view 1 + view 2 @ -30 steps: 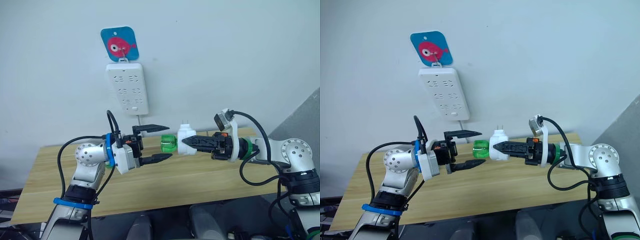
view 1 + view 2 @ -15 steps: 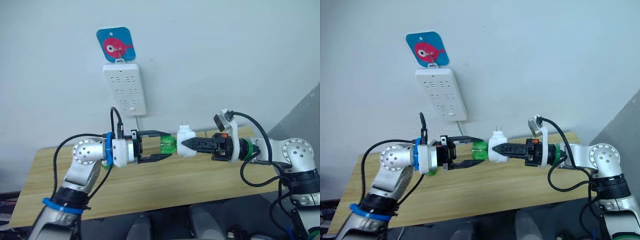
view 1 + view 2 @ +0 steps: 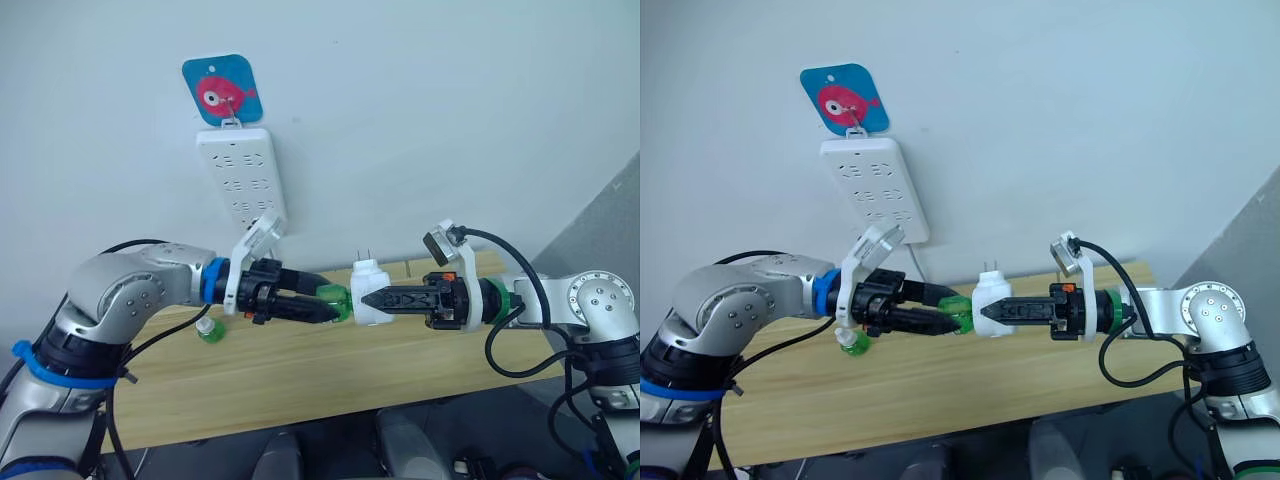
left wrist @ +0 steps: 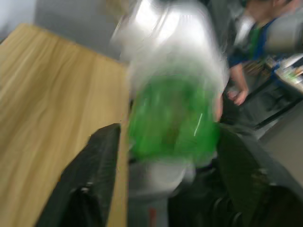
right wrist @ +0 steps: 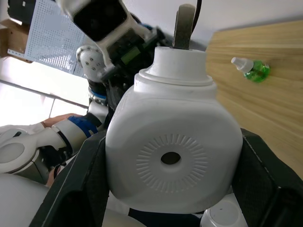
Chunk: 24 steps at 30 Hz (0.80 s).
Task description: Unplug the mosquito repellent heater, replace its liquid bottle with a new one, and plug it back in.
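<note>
at centre frame the right gripper (image 3: 366,297) was clamped on the mosquito repellent heater (image 3: 369,290), held unplugged above the wooden table (image 3: 300,370), well clear of the power strip (image 3: 240,180) at upper left. the left gripper (image 3: 322,303) was opening around the green bottle (image 3: 335,301) at the heater's end — the bottle-swap step, by appearance. a second green bottle (image 3: 209,329) lay on the table at lower left; the next move would call for twisting while the right held firm.

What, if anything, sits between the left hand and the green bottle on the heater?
Nothing visible does: the left hand is already around the green bottle, which sticks out of the heater held by the right hand.
</note>
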Motion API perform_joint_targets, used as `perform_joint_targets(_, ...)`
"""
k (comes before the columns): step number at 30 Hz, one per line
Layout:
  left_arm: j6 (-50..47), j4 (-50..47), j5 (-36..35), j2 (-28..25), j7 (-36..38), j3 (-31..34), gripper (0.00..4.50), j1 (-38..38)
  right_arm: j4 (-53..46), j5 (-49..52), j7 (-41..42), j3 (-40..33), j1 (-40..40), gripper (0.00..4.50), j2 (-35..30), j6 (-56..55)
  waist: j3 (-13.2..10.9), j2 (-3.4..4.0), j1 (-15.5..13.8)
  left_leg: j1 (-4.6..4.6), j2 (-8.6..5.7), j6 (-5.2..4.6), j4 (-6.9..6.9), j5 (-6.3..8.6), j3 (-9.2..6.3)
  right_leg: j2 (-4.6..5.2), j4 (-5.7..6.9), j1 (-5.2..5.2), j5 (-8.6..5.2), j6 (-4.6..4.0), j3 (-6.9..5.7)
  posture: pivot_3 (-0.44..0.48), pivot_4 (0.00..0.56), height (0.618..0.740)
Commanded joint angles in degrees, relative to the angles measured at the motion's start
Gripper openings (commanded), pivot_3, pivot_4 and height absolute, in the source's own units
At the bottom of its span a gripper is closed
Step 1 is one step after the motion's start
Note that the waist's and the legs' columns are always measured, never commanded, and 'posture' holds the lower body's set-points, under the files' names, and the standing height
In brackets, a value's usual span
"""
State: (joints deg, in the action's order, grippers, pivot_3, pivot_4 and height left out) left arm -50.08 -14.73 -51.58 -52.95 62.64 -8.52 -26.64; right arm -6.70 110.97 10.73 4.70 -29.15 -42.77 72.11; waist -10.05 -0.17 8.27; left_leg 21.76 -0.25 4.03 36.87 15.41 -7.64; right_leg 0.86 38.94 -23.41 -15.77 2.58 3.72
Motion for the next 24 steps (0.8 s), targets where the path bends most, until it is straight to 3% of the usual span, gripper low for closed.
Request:
perform_joint_targets(1,15.6,-1.7,8.6,0.9,4.2,3.3,4.45,3.2,-2.0,2.0,2.1,-1.2,0.0,3.04,-0.3,-0.4,0.0,-0.03,-0.3,0.02,0.0,0.0,0.02,0.0,-0.01,0.0,-0.02,0.0,-0.01,0.01,-0.02,-0.163,0.143,0.74)
perform_joint_targets(5,53.0,4.8,24.8,6.5,9.1,6.1,4.5,9.2,-1.0,2.0,2.0,-1.5,0.5,3.04,-0.6,-0.7,0.0,-0.03,-0.8,0.03,-0.05,0.01,0.01,0.0,0.11,0.08,-0.08,0.01,0.04,-0.06,0.08,-0.162,0.142,0.74)
perform_joint_targets(9,75.9,10.9,29.7,14.3,8.9,8.9,4.5,9.9,-0.2,2.0,1.6,-1.4,0.6,3.04,-0.1,-1.1,-0.1,-0.09,-1.7,0.08,-0.06,0.01,0.09,0.0,0.15,0.11,-0.12,0.01,0.06,-0.06,0.12,-0.158,0.146,0.74)
perform_joint_targets(15,93.2,15.8,30.7,19.6,10.7,7.2,4.5,11.0,0.3,2.0,0.8,-1.2,0.2,3.04,0.7,-1.3,-0.1,-0.1,-1.8,0.09,-0.09,0.0,0.12,0.0,0.22,0.16,-0.11,0.01,0.12,0.05,0.2,-0.156,0.147,0.74)
perform_joint_targets(24,101.3,22.0,34.3,23.4,7.3,4.3,4.5,6.9,0.4,2.0,0.2,-1.2,-0.3,3.04,1.1,-1.3,-0.1,-0.1,-1.7,0.08,-0.1,0.0,0.14,0.0,0.18,0.15,-0.07,0.02,0.13,0.06,0.18,-0.159,0.146,0.74)
